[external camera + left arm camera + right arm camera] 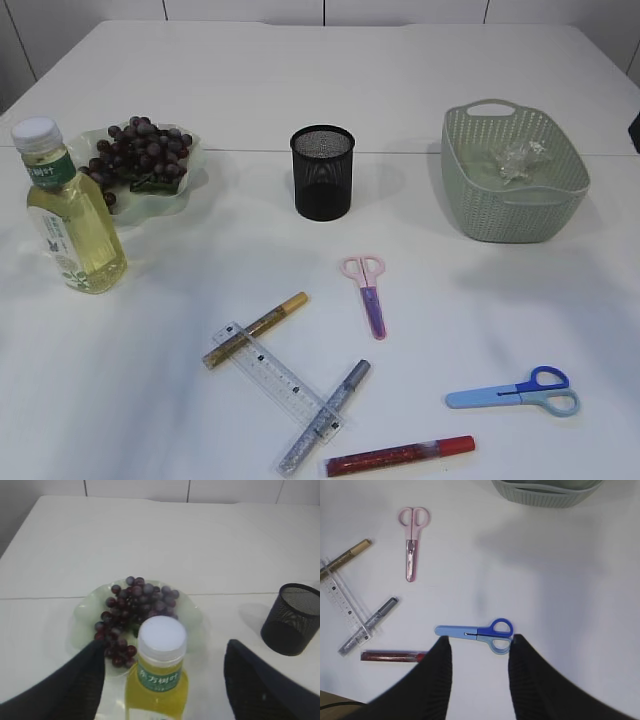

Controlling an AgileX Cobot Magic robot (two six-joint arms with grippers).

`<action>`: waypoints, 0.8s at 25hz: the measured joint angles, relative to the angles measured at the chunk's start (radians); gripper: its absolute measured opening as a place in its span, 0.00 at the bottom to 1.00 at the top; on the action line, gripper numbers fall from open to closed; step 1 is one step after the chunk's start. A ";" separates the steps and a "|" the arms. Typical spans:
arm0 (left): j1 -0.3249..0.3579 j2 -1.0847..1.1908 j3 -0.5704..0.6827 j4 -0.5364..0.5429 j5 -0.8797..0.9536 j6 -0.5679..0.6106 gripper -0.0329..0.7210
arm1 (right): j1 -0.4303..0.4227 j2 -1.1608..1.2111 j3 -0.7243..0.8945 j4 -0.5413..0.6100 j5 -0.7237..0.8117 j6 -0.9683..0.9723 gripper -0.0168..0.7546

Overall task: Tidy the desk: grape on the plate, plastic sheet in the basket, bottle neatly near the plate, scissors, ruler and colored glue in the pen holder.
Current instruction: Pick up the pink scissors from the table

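The bottle (159, 680) of yellow liquid stands upright in front of the plate (192, 612) that holds the grape (135, 605). My left gripper (164, 652) is open, its fingertips still short of the bottle. My right gripper (480, 642) is open well clear of the blue scissors (475, 631), holding nothing. Pink scissors (368, 292), a clear ruler (275, 378) and gold (257, 328), silver (325, 415) and red colored glue (398, 456) lie on the table. The plastic sheet (518, 158) lies in the green basket (515, 215). The black mesh pen holder (323, 172) stands mid-table.
The ruler lies across the gold and silver glue pens. Only a bit of my right arm shows at the right edge of the exterior view. The white table has a seam running across behind the pen holder.
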 joint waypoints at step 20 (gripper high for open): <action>-0.457 -0.097 0.002 -0.068 0.564 -0.271 0.42 | 0.000 0.000 0.000 0.008 0.000 0.000 0.43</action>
